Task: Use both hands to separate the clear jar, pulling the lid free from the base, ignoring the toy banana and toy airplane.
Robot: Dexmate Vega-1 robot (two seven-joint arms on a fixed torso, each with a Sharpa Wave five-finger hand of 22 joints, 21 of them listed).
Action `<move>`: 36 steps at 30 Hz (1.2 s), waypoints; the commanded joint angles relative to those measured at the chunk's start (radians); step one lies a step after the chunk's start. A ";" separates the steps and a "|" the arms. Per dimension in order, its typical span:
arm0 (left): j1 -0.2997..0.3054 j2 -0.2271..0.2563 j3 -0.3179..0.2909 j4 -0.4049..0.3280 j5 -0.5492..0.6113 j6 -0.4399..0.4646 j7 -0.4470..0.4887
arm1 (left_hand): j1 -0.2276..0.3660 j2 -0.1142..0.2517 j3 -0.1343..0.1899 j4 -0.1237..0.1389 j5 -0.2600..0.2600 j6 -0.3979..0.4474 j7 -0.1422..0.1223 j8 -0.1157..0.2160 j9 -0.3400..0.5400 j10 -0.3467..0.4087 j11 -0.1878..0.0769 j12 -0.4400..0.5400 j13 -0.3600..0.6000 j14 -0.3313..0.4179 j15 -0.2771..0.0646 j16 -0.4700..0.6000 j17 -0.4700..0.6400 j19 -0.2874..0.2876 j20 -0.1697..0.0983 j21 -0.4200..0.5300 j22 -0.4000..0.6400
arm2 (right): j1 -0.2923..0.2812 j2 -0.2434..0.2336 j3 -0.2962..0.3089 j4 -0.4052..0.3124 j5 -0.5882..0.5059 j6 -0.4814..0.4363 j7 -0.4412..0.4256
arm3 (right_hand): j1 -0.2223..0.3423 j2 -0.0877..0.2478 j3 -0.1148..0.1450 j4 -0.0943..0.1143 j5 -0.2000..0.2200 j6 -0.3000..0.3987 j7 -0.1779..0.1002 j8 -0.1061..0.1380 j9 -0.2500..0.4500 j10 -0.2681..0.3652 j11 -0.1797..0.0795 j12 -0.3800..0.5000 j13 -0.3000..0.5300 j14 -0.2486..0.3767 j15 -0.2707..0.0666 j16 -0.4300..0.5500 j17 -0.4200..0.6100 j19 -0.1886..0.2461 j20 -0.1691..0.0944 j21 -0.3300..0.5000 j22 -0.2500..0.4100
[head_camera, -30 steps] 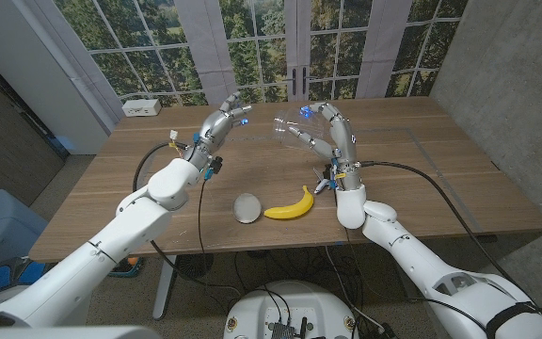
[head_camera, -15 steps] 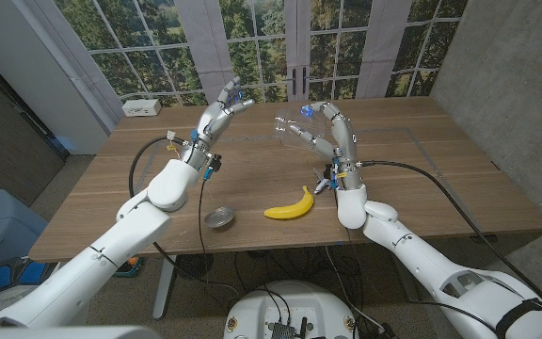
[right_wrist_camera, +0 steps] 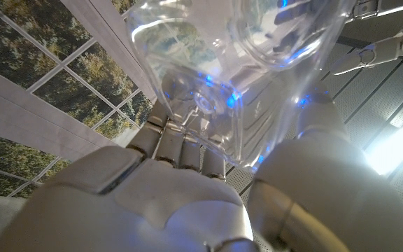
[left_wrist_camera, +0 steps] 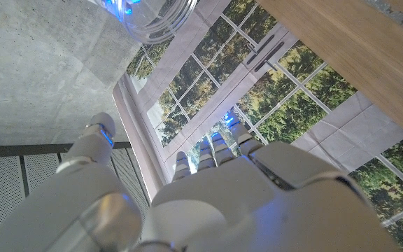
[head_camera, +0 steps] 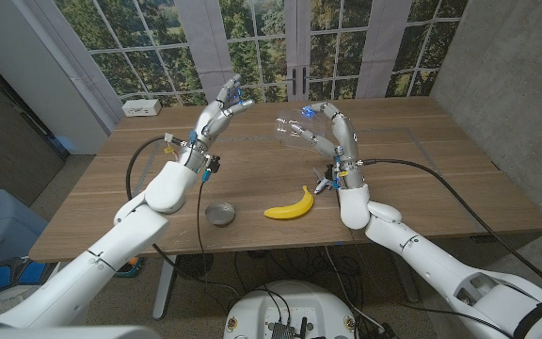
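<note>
The clear jar base point(head_camera: 294, 130) is being gripped by the right robot hand point(head_camera: 332, 139) and is being held raised above the wooden desk point(head_camera: 422, 179), tilted on its side with its open mouth turned toward the robot's left. In the right wrist view, the transparent base point(right_wrist_camera: 257, 42) is being seen wrapped by the fingers point(right_wrist_camera: 187, 150) of that robot hand point(right_wrist_camera: 208, 175), with blue light glinting through the plastic.

The left robot hand point(head_camera: 222, 105) is being held up in the air, well apart from the jar base, with its fingers spread and nothing being held in it. In the left wrist view, its fingers point(left_wrist_camera: 215, 150) are being seen extended and apart, with the rim of the jar base point(left_wrist_camera: 156, 17) showing at the picture's edge.

The lid point(head_camera: 220, 215), a round metallic disc, is lying on the desk near its front edge, well apart from both robot hands. The toy banana point(head_camera: 290, 205) is lying on the desk to the lid's right, below the right robot hand and not being touched. A white box point(head_camera: 142, 106) is sitting at the desk's far left corner.
</note>
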 commanded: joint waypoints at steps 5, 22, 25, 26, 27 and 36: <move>0.025 -0.004 -0.025 -0.009 0.017 -0.034 -0.008 | -0.009 0.000 -0.007 0.001 -0.001 0.008 -0.009 0.001 0.000 -0.005 -0.009 0.005 0.000 -0.008 -0.001 0.002 0.002 0.000 -0.010 -0.004 0.002 | -0.041 -0.059 -0.014 -0.121 0.104 -0.112 0.123 | 0.179 0.166 0.069 0.052 0.005 0.160 -0.144 0.010 0.117 0.291 -0.281 0.003 0.302 0.090 -0.228 -0.004 0.007 0.007 -0.056 0.009 0.002; 0.048 0.003 -0.054 -0.005 -0.011 -0.033 -0.025 | -0.017 0.003 -0.015 0.001 0.000 0.020 -0.023 -0.001 -0.002 -0.004 -0.018 0.007 -0.002 -0.019 -0.008 0.000 0.000 0.000 -0.021 -0.016 0.001 | -0.048 -0.071 -0.002 -0.199 0.214 -0.270 0.306 | 0.183 0.164 0.071 0.050 0.005 0.160 -0.139 0.009 0.117 0.295 -0.279 -0.001 0.301 0.093 -0.228 -0.008 0.008 0.002 -0.053 0.019 0.000; 0.051 0.003 -0.059 -0.006 -0.018 -0.029 -0.026 | -0.019 0.003 -0.016 0.001 0.000 0.020 -0.024 -0.002 -0.003 -0.005 -0.016 0.006 -0.002 -0.020 -0.008 0.000 0.000 0.000 -0.022 -0.018 0.001 | -0.035 -0.070 -0.008 -0.198 0.226 -0.296 0.338 | 0.184 0.163 0.071 0.049 0.005 0.161 -0.140 0.008 0.116 0.296 -0.280 -0.001 0.303 0.094 -0.228 -0.008 0.009 0.002 -0.052 0.022 0.000; 0.052 0.004 -0.060 -0.005 -0.023 -0.029 -0.030 | -0.019 0.004 -0.016 0.001 0.000 0.020 -0.024 -0.003 -0.003 -0.005 -0.015 0.006 -0.002 -0.021 -0.007 0.000 0.000 0.000 -0.022 -0.018 0.001 | -0.031 -0.070 -0.010 -0.199 0.232 -0.306 0.352 | 0.184 0.163 0.071 0.050 0.005 0.160 -0.139 0.008 0.116 0.296 -0.280 -0.001 0.303 0.095 -0.228 -0.008 0.009 0.001 -0.052 0.023 0.000; 0.053 0.004 -0.061 -0.006 -0.025 -0.027 -0.029 | -0.020 0.004 -0.017 0.001 0.000 0.019 -0.024 -0.003 -0.003 -0.006 -0.015 0.006 -0.003 -0.022 -0.007 -0.001 0.000 0.000 -0.022 -0.019 0.001 | -0.026 -0.069 -0.013 -0.196 0.233 -0.314 0.358 | 0.184 0.163 0.071 0.050 0.005 0.158 -0.140 0.008 0.117 0.295 -0.280 -0.001 0.304 0.095 -0.228 -0.008 0.009 0.000 -0.052 0.023 -0.001; 0.051 0.016 -0.067 -0.003 -0.051 -0.012 -0.049 | -0.026 0.005 -0.022 0.002 0.000 0.014 -0.027 -0.009 -0.004 -0.019 -0.011 0.002 -0.004 -0.038 0.002 -0.004 -0.002 -0.006 -0.025 -0.029 0.001 | 0.019 -0.063 -0.043 -0.184 0.269 -0.384 0.453 | 0.183 0.163 0.071 0.052 0.005 0.158 -0.138 0.007 0.118 0.300 -0.279 -0.004 0.302 0.097 -0.227 -0.010 0.010 -0.003 -0.050 0.030 -0.001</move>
